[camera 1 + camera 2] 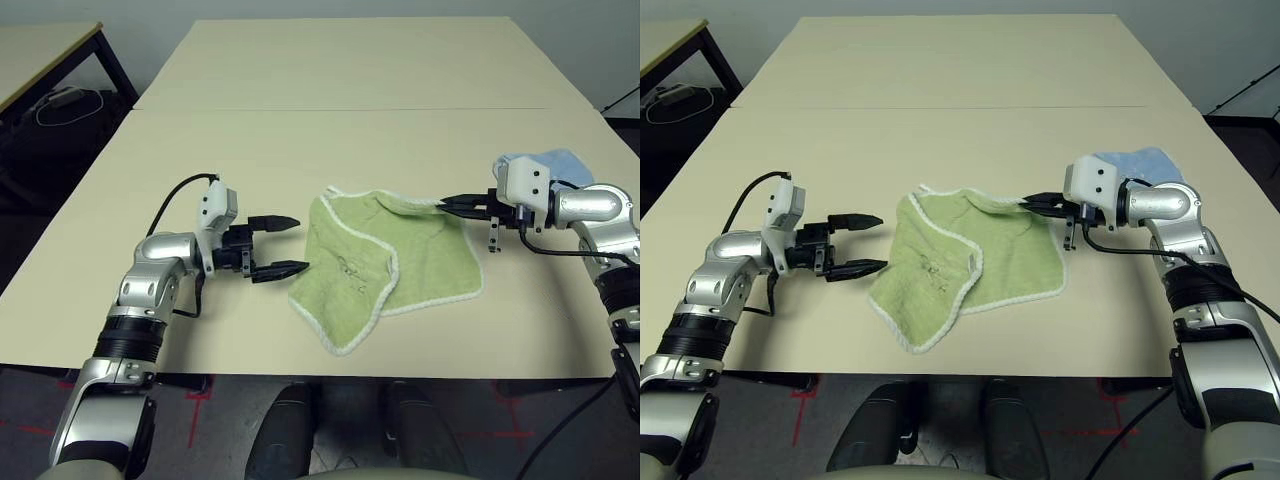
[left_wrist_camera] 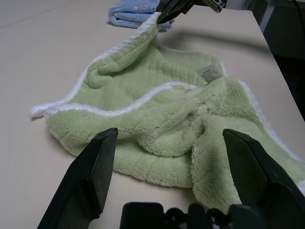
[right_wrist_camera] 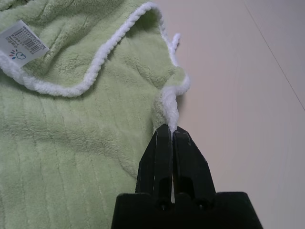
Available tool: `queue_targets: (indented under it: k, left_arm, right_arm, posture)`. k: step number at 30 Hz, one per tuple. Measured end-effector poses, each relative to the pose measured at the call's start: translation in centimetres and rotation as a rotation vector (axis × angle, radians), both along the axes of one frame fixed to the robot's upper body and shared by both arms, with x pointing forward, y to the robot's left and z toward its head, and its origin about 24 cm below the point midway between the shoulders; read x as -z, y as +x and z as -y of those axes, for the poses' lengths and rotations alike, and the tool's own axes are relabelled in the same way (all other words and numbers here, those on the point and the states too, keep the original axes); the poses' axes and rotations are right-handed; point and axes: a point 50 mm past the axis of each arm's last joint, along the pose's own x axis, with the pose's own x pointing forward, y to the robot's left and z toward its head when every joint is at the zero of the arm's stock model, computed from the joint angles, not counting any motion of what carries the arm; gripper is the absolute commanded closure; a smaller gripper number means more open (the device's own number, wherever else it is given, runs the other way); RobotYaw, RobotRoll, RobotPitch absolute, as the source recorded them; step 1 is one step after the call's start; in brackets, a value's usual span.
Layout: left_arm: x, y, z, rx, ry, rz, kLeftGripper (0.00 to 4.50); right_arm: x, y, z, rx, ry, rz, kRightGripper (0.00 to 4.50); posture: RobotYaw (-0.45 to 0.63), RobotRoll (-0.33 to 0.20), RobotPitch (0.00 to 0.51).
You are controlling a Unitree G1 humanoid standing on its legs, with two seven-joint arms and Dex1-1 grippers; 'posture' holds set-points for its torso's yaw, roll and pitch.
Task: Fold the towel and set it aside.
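Left eye view showed my right gripper (image 1: pixel 447 205) pinching the green towel's (image 1: pixel 400 262) far right corner while my left gripper (image 1: pixel 288 245), spread wide, faced its rumpled left edge mid-table.

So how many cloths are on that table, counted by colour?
Light green towel: 1
Light blue cloth: 1
Total: 2

The towel (image 1: pixel 385 268) lay mid-table (image 1: pixel 300 90) — left gripper (image 1: pixel 285 246) just left of it, cloth (image 1: pixel 560 165) behind the right gripper (image 1: pixel 448 204).
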Motion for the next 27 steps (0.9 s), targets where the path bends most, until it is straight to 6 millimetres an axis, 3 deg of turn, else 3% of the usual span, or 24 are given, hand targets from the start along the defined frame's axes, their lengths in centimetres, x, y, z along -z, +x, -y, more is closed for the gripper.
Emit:
queue_targets:
  k: [14,21,27]
  left_arm:
    - [-0.8,0.4,-0.1,0.027,0.006,-0.012,0.00]
    - [-0.5,0.5,-0.2,0.003,0.007,0.002,0.00]
    - [-0.2,0.7,-0.4,-0.062,0.016,-0.004,0.00]
  right_arm:
    - [-0.3,0.2,-0.1,0.009,0.006,0.026,4.46]
    - [-3.6,1.6,0.1,0.069,0.068,0.179,4.46]
    - [-7.9,2.6,-0.6,0.120,0.207,0.435,4.46]
  posture:
    - [0.06,0.000,0.133]
    - [0.06,0.000,0.131]
    - [0.06,0.000,0.129]
